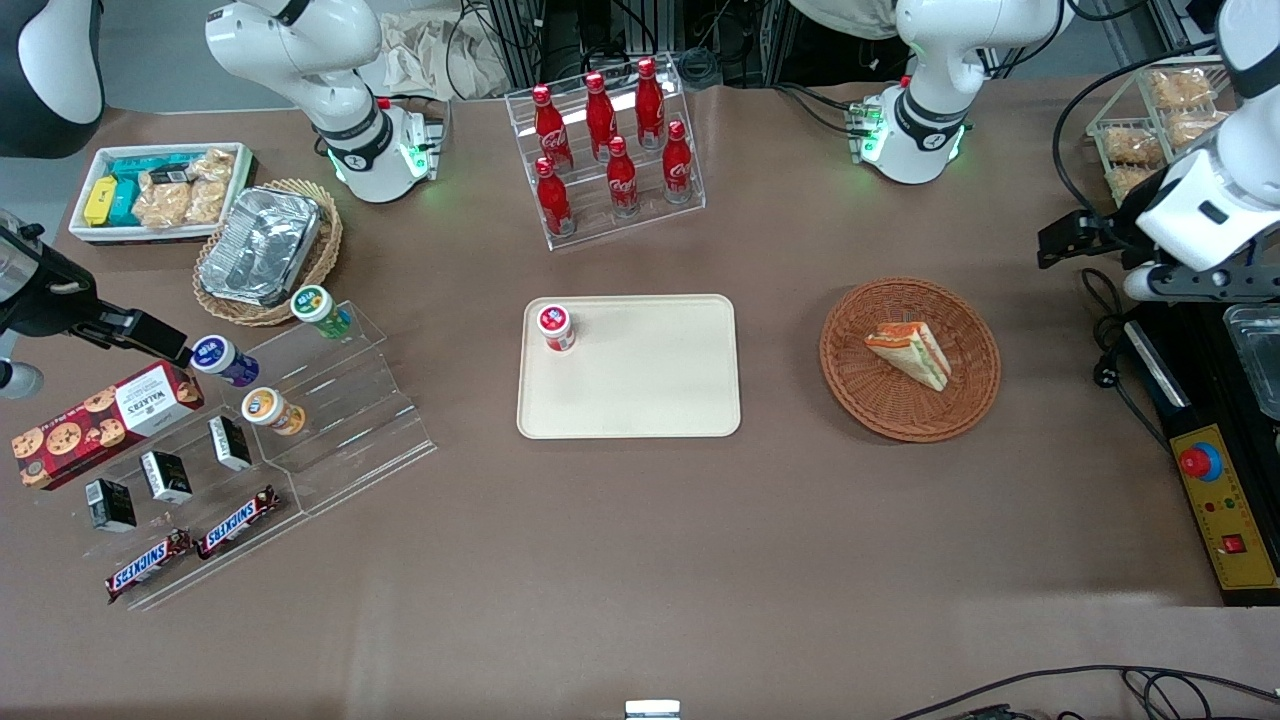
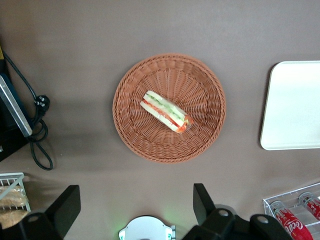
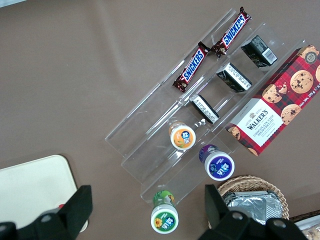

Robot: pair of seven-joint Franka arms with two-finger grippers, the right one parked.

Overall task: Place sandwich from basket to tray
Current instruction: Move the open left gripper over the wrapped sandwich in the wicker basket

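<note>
**Waiting to start: sandwich in the basket, nothing moved yet**

Looking across the brown table point(image 1: 640, 560) from the parked arm's end to the working arm's, you can judge the job as not yet begun. At the parked arm's end sit a white bin of snack packets point(image 1: 160, 190), a tan wicker basket with a foil container point(image 1: 265, 250) and a clear stepped stand point(image 1: 330, 420) with small jars and boxes. A rack of red bottles point(image 1: 605, 150) stands near the table's middle, farther from the front camera than the tray.

At the middle, the tray point(image 1: 640, 390) lies flat; a small red-capped jar point(image 1: 556, 327) stands in one of its corners (the rest of it is bare, so you have room to set down).

Next comes the basket point(image 1: 910, 360), well apart from the tray, with the sandwich point(image 1: 910, 352) lying on its side near the basket's centre.

Your gripper point(image 2: 135, 210) hangs high above the table beside the basket, its fingers spread wide with nothing between them, touching nothing.

All of it is left to do: descend, grasp, carry over, release on the tray. Cables and a control box point(image 1: 1225, 510) crowd the table's edge at the working arm's end.
</note>
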